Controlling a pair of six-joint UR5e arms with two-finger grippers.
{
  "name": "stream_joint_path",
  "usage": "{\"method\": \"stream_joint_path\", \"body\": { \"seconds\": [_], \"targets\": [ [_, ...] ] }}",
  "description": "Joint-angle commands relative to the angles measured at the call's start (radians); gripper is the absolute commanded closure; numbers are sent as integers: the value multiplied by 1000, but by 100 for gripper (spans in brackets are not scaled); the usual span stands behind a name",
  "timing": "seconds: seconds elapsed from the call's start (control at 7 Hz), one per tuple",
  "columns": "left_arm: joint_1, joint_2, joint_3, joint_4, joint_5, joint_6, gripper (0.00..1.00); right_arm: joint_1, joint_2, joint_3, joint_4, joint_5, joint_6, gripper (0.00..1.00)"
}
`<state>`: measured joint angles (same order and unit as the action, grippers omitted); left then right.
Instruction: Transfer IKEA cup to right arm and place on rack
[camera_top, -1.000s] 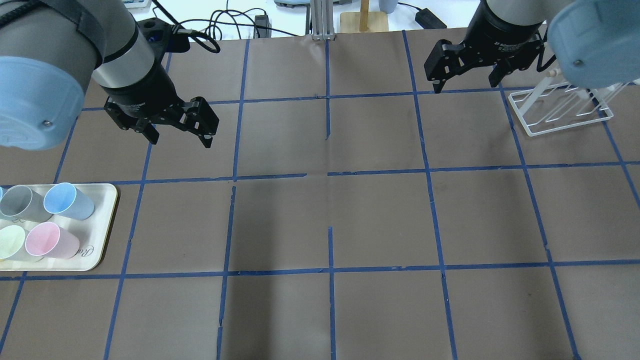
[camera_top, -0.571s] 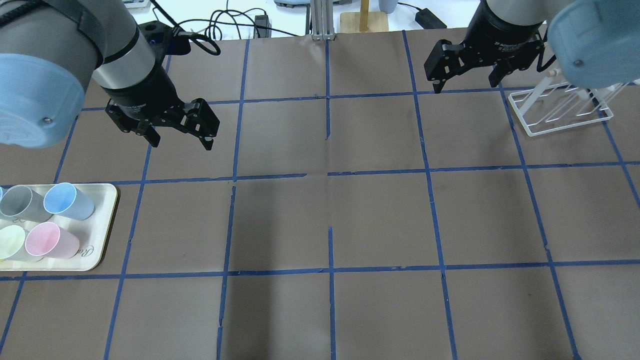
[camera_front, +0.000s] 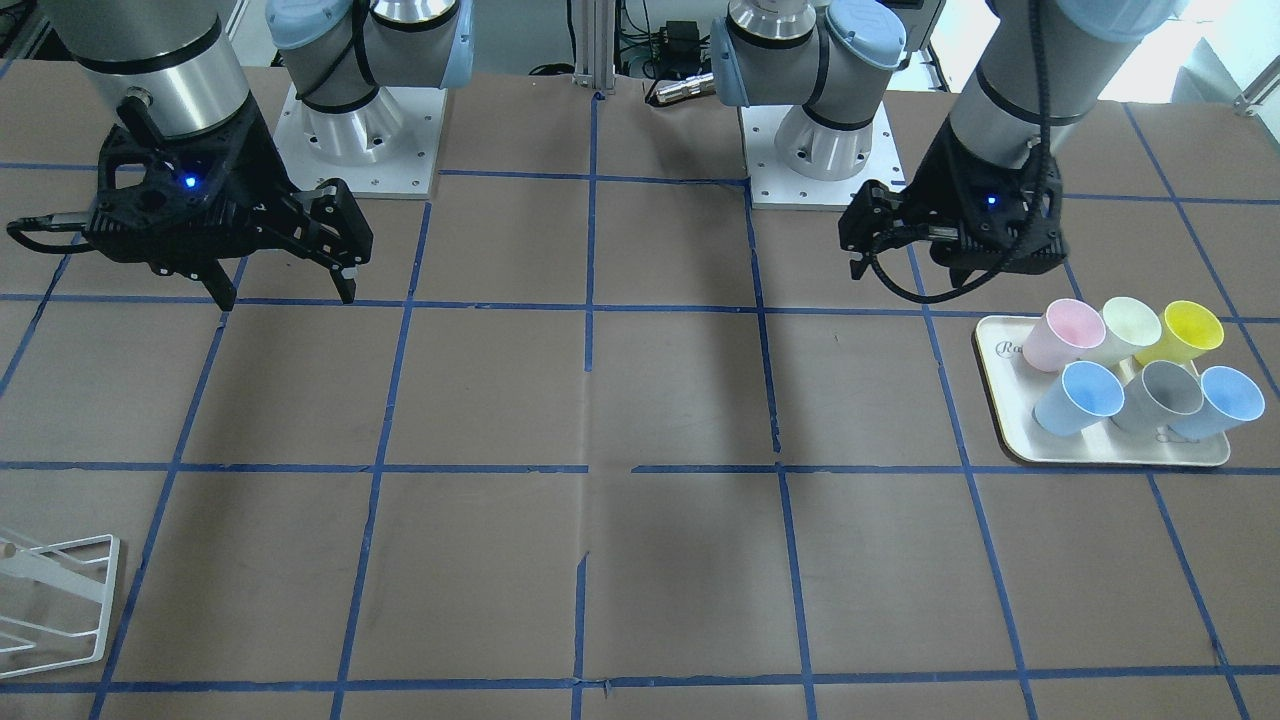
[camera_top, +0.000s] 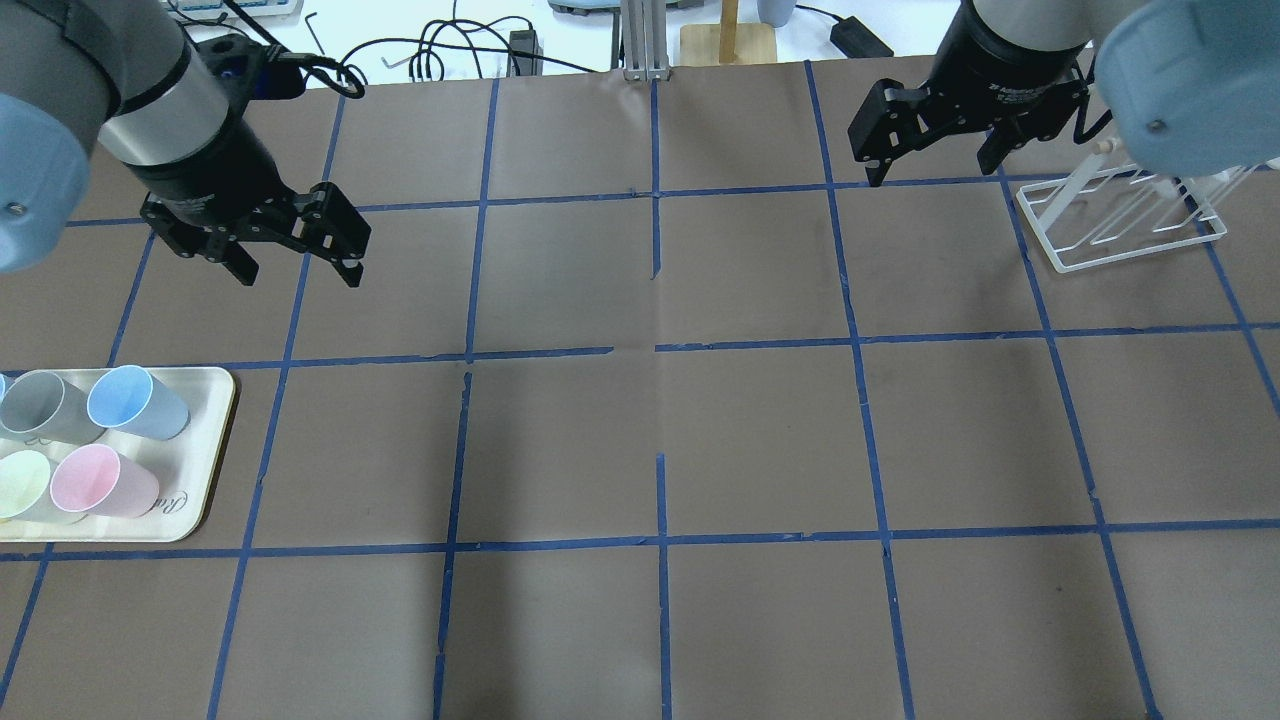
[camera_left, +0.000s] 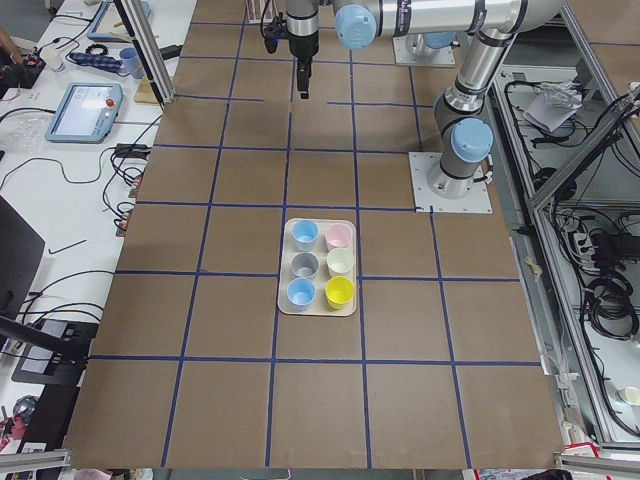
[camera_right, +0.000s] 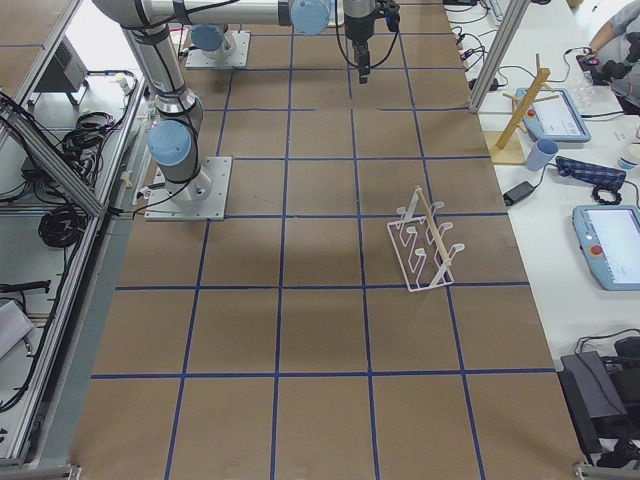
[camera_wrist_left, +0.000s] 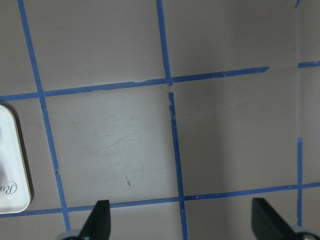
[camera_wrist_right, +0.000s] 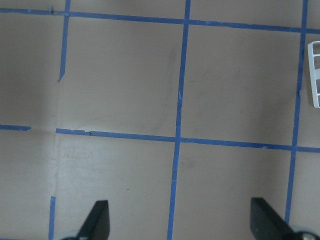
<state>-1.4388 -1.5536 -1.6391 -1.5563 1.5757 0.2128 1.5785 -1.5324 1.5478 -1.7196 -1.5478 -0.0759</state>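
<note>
Overhead, left gripper and right gripper splayed, tray cropped, frontally six cups

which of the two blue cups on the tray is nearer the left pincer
The blue cup next to the pink cup, at the tray's end facing the left pincer; the other blue cup sits beyond the grey cup.

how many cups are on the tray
6, all on the cream tray, two rows of three: pink cup, pale green cup, yellow cup nearer the robot; blue cup, grey cup, second blue cup farther away. None looks hidden.
</note>
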Motion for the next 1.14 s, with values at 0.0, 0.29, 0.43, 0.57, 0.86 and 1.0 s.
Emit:
{"method": "stream_joint_path", "body": {
  "seconds": [0.0,0.29,0.43,0.57,0.86,1.0],
  "targets": [
    [151,-3,-1,5,1,149,0,0,0,0,0,0,1,0],
    [286,-22,-5,16,3,398,0,0,0,0,0,0,2,0],
    [352,-38,-5,22,3,522,2,0,0,0,0,2,4,0],
    [414,-60,-7,27,3,605,10,0,0,0,0,2,7,0],
    [503,-118,-49,167,1,799,10,0,-2,0,0,3,8,0],
    [523,-140,-98,271,3,895,10,0,-2,0,0,3,10,0]
  ]
}}
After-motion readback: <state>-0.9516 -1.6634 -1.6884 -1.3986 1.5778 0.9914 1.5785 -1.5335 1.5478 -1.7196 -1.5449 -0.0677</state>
